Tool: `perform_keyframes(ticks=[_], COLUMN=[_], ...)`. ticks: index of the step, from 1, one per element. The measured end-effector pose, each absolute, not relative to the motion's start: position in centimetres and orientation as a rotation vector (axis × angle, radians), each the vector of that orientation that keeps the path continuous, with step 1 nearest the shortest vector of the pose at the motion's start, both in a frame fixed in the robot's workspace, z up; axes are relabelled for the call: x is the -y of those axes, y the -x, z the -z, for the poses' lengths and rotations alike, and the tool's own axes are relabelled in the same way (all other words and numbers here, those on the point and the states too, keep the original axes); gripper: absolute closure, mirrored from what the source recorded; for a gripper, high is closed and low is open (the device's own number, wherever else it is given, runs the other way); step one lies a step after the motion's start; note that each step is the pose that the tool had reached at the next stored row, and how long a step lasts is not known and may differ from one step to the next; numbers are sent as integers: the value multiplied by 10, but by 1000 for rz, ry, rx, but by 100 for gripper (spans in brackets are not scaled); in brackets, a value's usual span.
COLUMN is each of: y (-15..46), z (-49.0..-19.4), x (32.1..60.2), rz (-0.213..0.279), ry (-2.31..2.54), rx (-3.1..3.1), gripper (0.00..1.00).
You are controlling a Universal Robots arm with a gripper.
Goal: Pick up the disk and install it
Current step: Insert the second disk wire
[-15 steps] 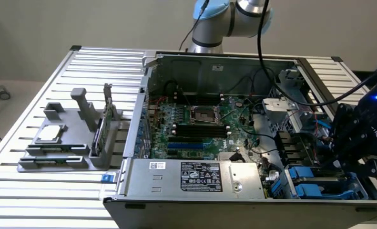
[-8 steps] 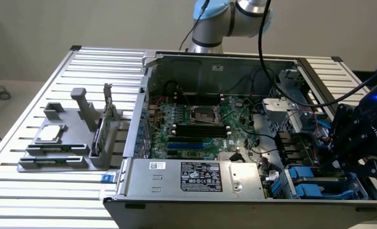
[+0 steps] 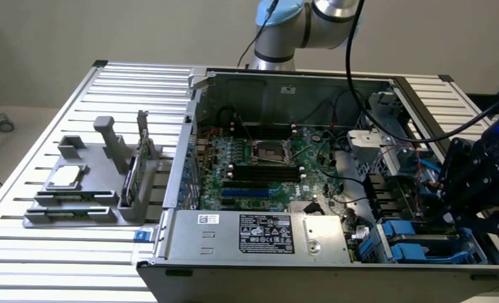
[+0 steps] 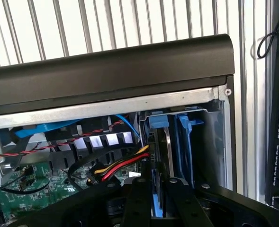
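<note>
- Gripper (image 4: 159,198) fingers closed onto the disk (image 4: 162,156), edge-up at the computer case (image 3: 232,265) front corner bay.
- Disk looks rigid, weighty, shock-sensitive; its blue rails seem the safest hold.

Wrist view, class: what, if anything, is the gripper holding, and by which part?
The gripper is shut on the disk, gripping one of its blue rails.
</note>
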State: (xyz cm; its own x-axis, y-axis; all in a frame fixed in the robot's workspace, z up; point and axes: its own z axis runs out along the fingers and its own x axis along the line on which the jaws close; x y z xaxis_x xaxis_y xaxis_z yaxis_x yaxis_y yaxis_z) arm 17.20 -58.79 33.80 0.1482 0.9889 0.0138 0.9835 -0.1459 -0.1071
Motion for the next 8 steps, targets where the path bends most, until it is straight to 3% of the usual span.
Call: perform_keyframes(ticks=[8], y=[-172], z=[-338], x=[589], rz=[-91], ry=[2310], rx=[1991], gripper=[84])
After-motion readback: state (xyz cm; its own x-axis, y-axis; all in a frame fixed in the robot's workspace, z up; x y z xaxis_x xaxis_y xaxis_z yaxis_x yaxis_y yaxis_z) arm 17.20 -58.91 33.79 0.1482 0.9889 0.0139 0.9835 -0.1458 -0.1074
